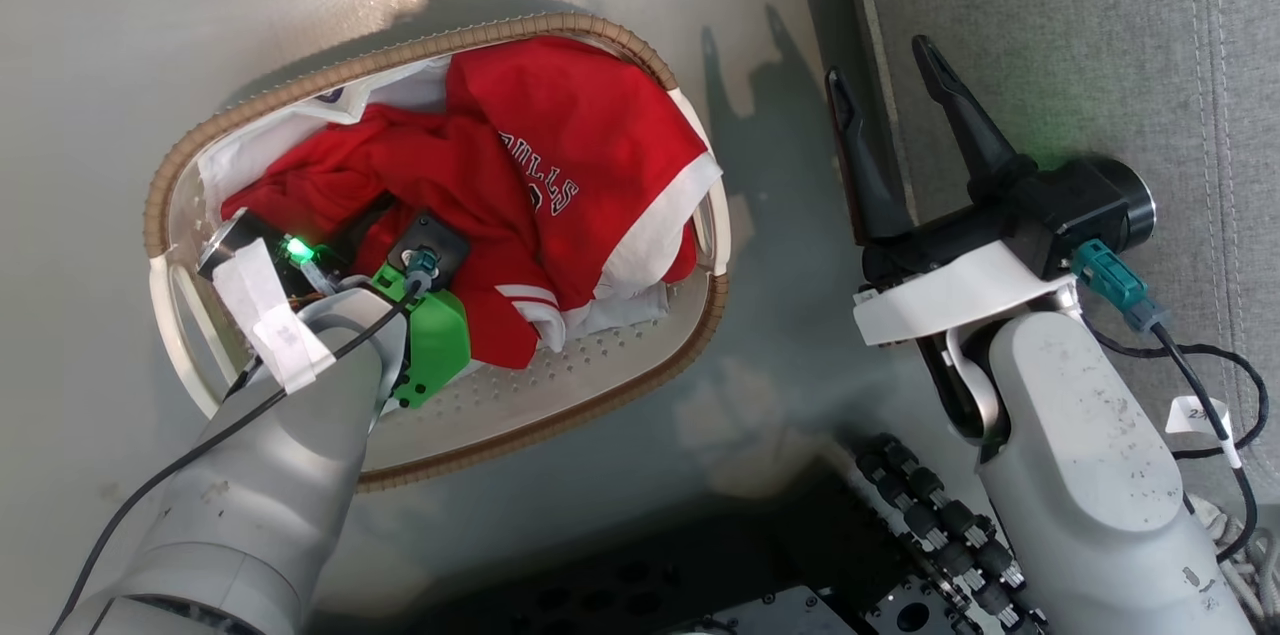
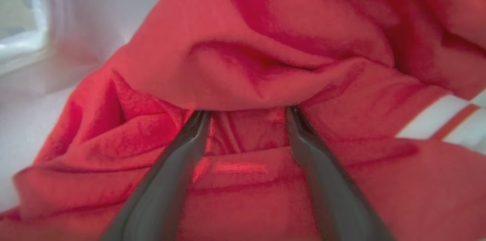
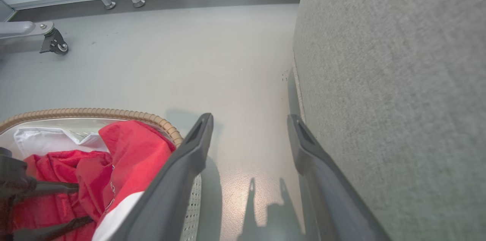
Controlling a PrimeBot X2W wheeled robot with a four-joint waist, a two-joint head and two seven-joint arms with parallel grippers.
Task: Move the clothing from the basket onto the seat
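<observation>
Nothing lay on the grey sofa (image 1: pixel 1080 35) yet. The red sports clothing (image 1: pixel 520 185) filled the laundry basket (image 1: pixel 160 185), the left gripper (image 2: pixel 246 114) spread into a fold. The right gripper (image 1: pixel 878 63) hung spread and empty.

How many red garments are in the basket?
2. The lettered one drapes over the basket's right end; the plainer one lies crumpled left of it. More could be hidden underneath.

Red clothing (image 1: pixel 590 135) with white hems, cream basket (image 1: pixel 560 395), grey seat (image 1: pixel 1080 35)
</observation>
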